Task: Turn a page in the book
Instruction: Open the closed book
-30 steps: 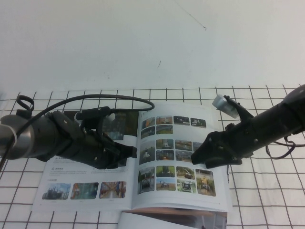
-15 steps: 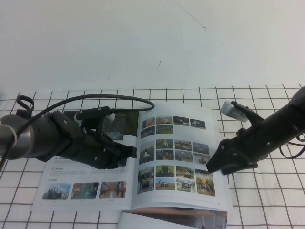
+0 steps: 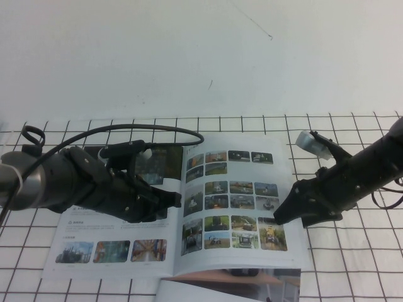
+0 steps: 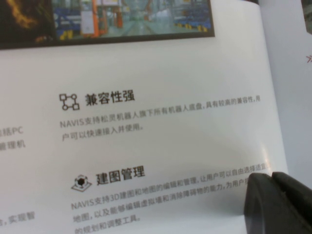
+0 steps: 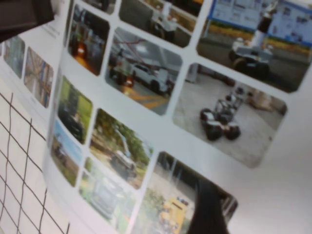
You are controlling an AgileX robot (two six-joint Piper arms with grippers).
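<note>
Two grippers working: left gripper (image 3: 171, 200), fingers together, is pinning the glossy white book (image 3: 113, 236); right gripper (image 3: 280, 215), fingers spread, is reaching the photo-covered page (image 3: 233, 207) at three o'clock to lift it.

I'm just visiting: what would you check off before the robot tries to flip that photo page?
1. Book lying open on the table: ok.
2. Left gripper resting on the left-hand text page near the spine, holding the book down: ok. Its fingers are closed: ok.
3. Right gripper at the outer edge of the photo page: ok.
4. Right gripper open, page not yet gripped: ok.
5. Page edge lifted enough to catch: ok, its near edge looks slightly raised off the sheets below.
6. Only one sheet being caught: cannot tell.
</note>
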